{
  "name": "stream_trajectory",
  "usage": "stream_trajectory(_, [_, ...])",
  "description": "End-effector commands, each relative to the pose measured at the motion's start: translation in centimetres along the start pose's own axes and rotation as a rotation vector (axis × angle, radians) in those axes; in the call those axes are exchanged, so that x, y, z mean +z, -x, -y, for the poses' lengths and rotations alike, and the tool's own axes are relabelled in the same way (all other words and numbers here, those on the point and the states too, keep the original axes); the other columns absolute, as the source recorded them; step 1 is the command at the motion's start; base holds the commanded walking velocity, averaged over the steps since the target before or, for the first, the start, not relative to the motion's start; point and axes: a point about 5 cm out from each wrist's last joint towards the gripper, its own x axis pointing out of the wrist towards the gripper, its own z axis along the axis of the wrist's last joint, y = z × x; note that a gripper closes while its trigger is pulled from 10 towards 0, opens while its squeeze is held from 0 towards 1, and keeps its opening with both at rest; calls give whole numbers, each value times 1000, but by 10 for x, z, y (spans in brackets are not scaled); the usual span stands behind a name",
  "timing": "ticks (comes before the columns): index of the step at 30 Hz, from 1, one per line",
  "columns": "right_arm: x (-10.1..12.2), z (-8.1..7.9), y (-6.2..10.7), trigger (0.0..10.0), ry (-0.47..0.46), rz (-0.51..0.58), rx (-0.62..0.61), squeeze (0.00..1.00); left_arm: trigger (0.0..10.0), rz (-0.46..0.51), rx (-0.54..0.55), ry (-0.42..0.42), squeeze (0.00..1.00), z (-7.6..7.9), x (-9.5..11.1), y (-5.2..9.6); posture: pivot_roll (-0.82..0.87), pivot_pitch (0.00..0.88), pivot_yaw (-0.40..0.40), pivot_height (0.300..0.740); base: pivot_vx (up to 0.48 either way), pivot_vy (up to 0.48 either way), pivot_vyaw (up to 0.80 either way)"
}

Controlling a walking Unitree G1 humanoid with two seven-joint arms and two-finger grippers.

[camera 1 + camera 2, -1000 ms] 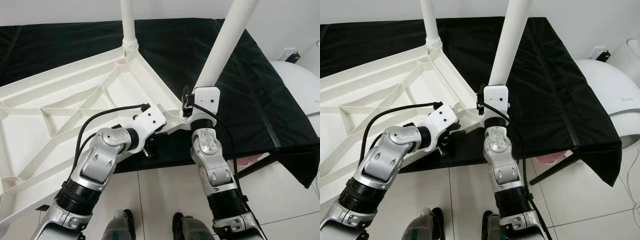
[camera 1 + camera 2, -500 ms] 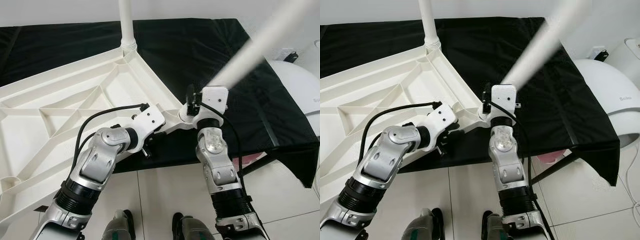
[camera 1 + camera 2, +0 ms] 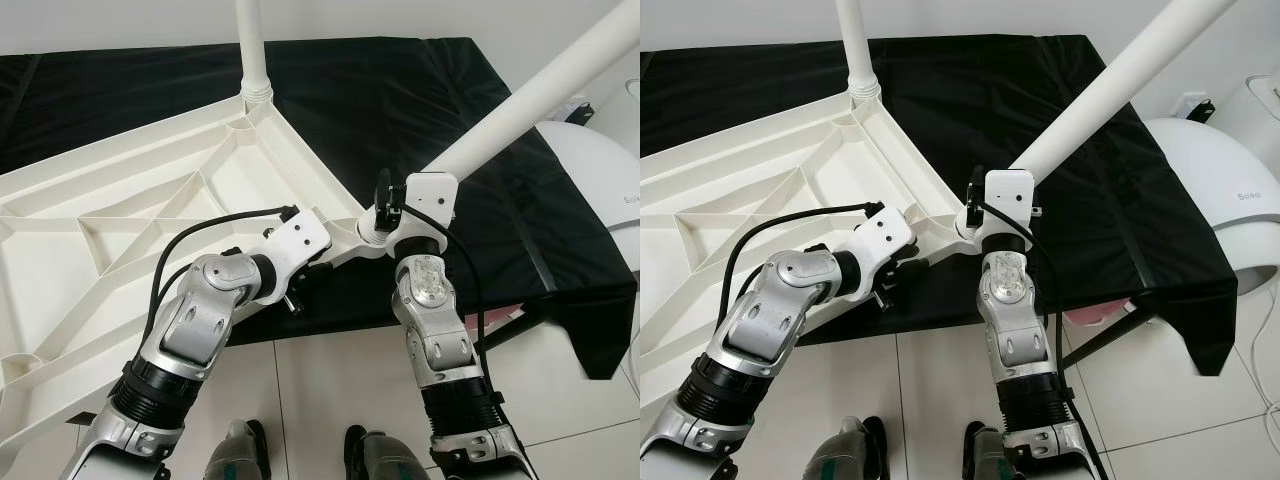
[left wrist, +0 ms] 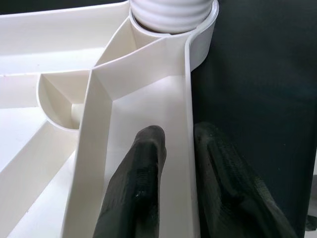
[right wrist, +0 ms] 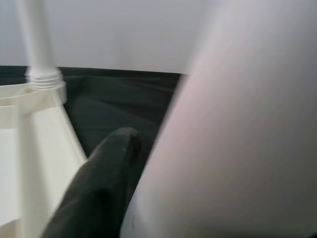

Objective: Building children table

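The left gripper (image 4: pixel 171 163) is open astride the near rim of the upturned white tabletop (image 3: pixel 120 250), one finger (image 4: pixel 136 183) inside the rim, the other outside over the black cloth (image 3: pixel 400 100). Beside the tabletop's near corner, the right gripper (image 3: pixel 385 205) is holding a loose white leg (image 3: pixel 520 105) — its jaws are hiding behind the wrist block, and the blurred wrist view is showing one finger (image 5: pixel 99 183) against the leg, so the grip is looking closed on it. A second ago the leg was standing nearly upright; now it is leaning away from the tabletop. At the tabletop's far corner another leg (image 3: pixel 250 40) is standing screwed in — its top is cut off
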Motion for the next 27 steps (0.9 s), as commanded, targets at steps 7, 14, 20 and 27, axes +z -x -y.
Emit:
stream_trajectory(7, [1, 0, -3, 10000, 14, 7, 26, 0, 10000, 4, 78, -2, 0, -5, 0, 0, -102, 171, -38, 740, 0, 0, 0])
stream_trajectory(14, [0, 1, -3, 10000, 18, 6, 28, 0, 10000, 4, 78, 0, 0, -5, 0, 0, -102, 175, -39, 740, 0, 0, 0])
stream_trajectory(20, [-3, 4, -4, 10000, 17, -13, 26, 0, 10000, 0, 79, 1, 0, -6, -1, 1, -103, 185, -29, 740, 0, 0, 0])
stream_trajectory(27, [-9, 15, -11, 10000, 31, -45, 26, 0, 10000, -3, 78, -3, 0, -7, -1, 2, -104, 190, -23, 740, 0, 0, 0])
